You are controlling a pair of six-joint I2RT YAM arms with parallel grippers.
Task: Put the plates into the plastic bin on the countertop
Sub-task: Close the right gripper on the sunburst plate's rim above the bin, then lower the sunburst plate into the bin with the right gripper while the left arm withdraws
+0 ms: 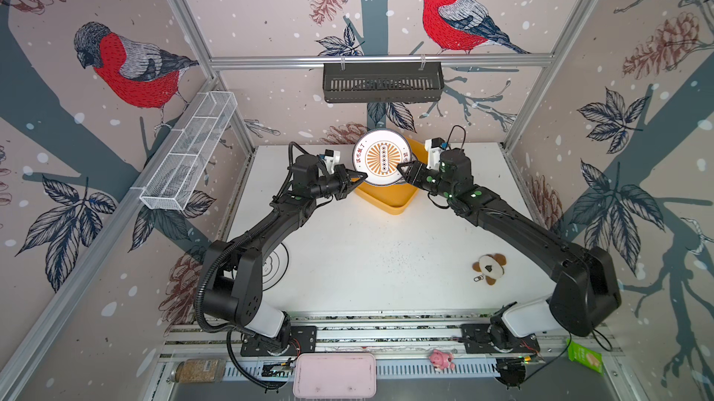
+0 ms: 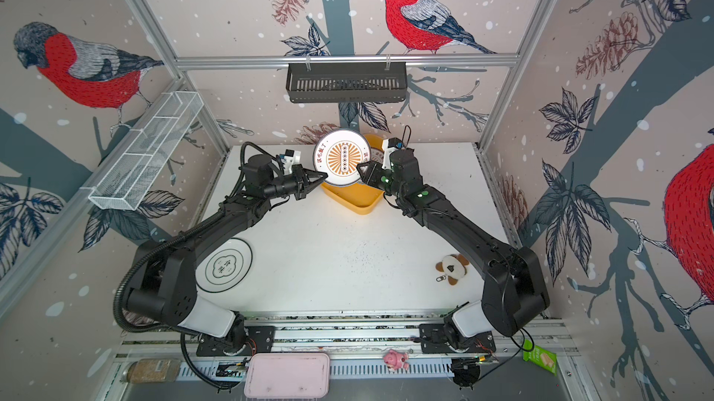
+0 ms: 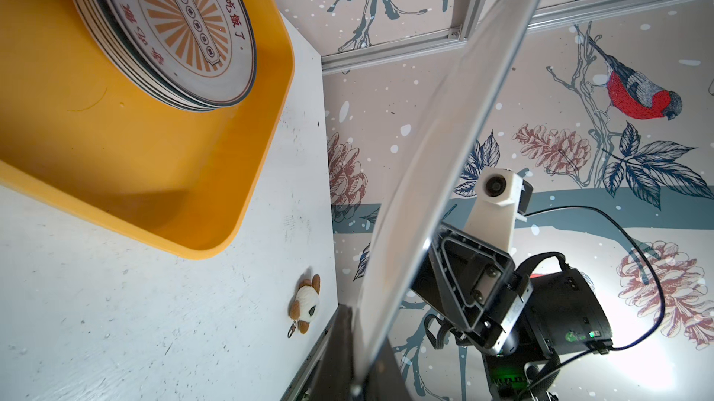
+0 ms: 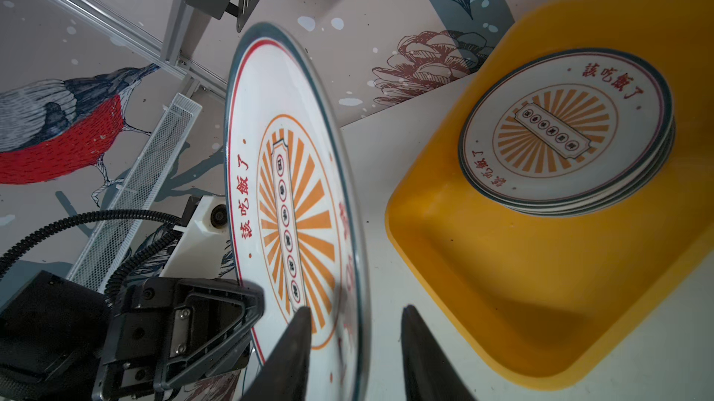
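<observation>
A white plate (image 1: 382,157) (image 2: 342,157) with an orange sunburst centre hangs in the air over the yellow plastic bin (image 1: 394,206) (image 2: 363,208). My left gripper (image 1: 361,177) (image 3: 361,341) is shut on its rim. My right gripper (image 1: 402,167) (image 4: 357,308) straddles the opposite rim, one finger on the plate's face (image 4: 286,186), the other a gap away. A stack of sunburst plates (image 4: 564,132) (image 3: 174,32) lies in the bin's far end. A black-ringed plate (image 2: 224,266) rests on the countertop (image 1: 367,256) by the left arm.
A plush keychain toy (image 1: 490,268) lies at the right of the table. A pink tray (image 1: 334,375), a pink pig toy (image 1: 442,359) and a jar (image 1: 199,370) sit along the front rail. A black slotted basket (image 1: 382,82) hangs on the back wall, a wire basket (image 1: 189,152) on the left.
</observation>
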